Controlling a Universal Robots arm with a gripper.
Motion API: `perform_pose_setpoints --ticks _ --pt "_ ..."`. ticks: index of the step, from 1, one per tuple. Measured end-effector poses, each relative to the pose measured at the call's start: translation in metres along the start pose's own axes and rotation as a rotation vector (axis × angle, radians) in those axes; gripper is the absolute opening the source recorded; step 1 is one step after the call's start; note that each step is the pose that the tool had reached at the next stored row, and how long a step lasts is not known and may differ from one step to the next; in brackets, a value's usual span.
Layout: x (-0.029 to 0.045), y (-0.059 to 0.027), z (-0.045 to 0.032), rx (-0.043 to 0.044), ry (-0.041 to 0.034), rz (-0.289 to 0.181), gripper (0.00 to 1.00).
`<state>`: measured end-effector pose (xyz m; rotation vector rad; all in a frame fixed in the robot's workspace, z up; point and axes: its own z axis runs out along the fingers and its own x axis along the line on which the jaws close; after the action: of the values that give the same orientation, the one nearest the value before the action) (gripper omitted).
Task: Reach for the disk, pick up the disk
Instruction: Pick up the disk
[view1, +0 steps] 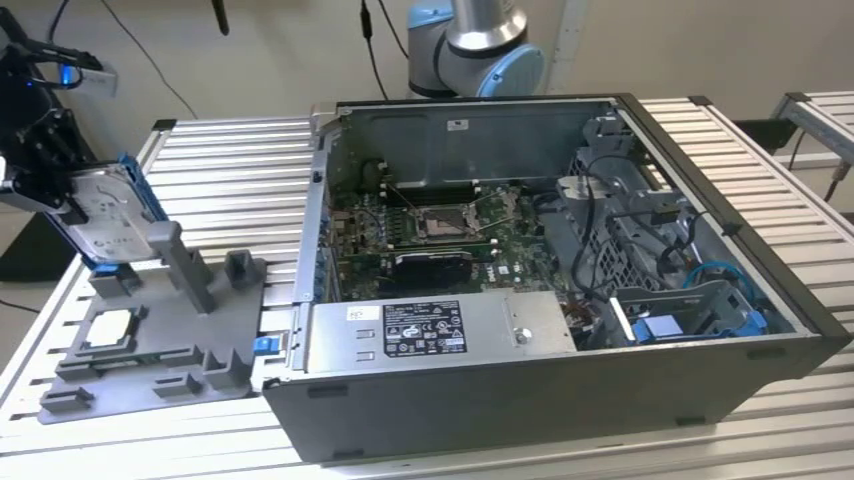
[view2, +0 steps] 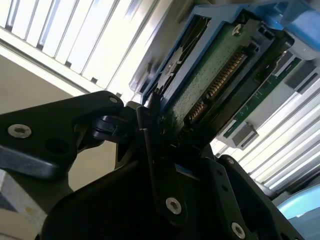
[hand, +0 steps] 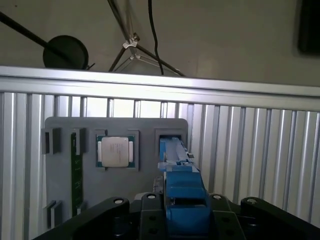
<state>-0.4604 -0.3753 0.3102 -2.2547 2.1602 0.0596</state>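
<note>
Clamping on the flat silver-grey hard disk with its bright blue plastic frame, the black end effector (view1: 60, 190) sits at the exterior view's left. Its fingers (view2: 149, 122) are pressed onto the frame's edges, as the second wrist view shows close up. The disk (view1: 107, 215) stands upright and slightly tilted in that grip. Its green circuit-board side and connector row (view2: 210, 75) face the second wrist camera, and its blue edge (hand: 182, 195) runs out from between the fingers in the first wrist view.

The disk's lower end is at the slot of the grey moulded plastic tray (view1: 200, 340). I cannot tell whether it is touching the slot or just clear of it. A small square silver chip (hand: 116, 151) lies in a pocket of the tray beside that slot.

The tray rests on the slatted aluminium desk (view1: 227, 160), just beside the open dark grey computer case (view1: 534, 400).

My judgement is that the reach is done and the grasp is made. What remains is the lift, which does not yet show the disk plainly free of the tray.
</note>
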Motion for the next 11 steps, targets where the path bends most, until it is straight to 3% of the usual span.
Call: perform_pose_setpoints --ticks 11 --pt "-0.0006 0.0002 -0.0159 0.0000 0.0000 0.000 0.00"
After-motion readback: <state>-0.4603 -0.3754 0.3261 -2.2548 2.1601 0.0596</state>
